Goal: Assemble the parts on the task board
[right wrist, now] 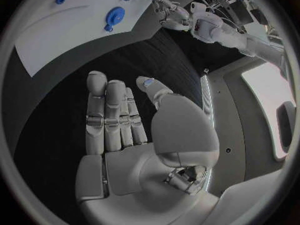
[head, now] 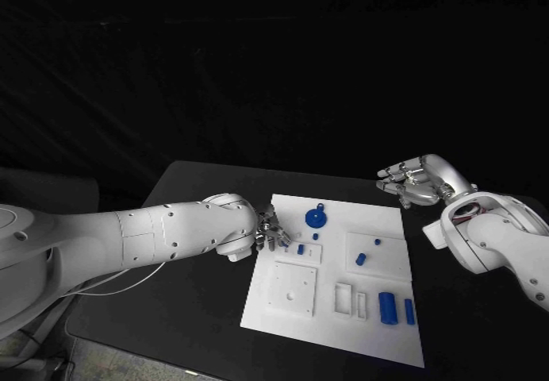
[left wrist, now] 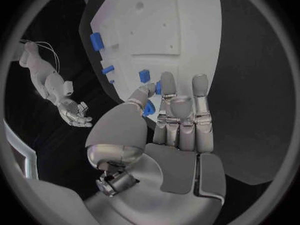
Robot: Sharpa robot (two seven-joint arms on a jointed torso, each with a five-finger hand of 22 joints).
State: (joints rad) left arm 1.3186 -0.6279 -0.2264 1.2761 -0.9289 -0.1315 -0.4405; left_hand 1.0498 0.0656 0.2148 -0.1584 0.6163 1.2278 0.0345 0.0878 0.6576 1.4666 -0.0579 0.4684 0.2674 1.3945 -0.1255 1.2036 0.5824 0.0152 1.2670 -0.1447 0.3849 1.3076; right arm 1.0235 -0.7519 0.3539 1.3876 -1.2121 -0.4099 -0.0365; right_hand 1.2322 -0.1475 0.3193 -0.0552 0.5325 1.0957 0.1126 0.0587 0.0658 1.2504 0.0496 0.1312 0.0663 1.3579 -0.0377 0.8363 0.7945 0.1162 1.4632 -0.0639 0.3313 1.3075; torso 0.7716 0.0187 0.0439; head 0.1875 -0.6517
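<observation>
Fingers [left wrist: 167,87] of left hand [left wrist: 178,130] clasped | blue part [left wrist: 145,76] just beyond fingertips | right hand [right wrist: 125,135] unclasped

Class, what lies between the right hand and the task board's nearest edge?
Only bare black table lies between the right hand and the task board, as the head view shows.

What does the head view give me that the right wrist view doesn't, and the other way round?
Head view alone: the two blue cylinders at the near right of the task board, and the left hand at the board's left edge. Right wrist view alone: the right hand's empty palm, fingers straight. Both show the round blue disc.
</observation>
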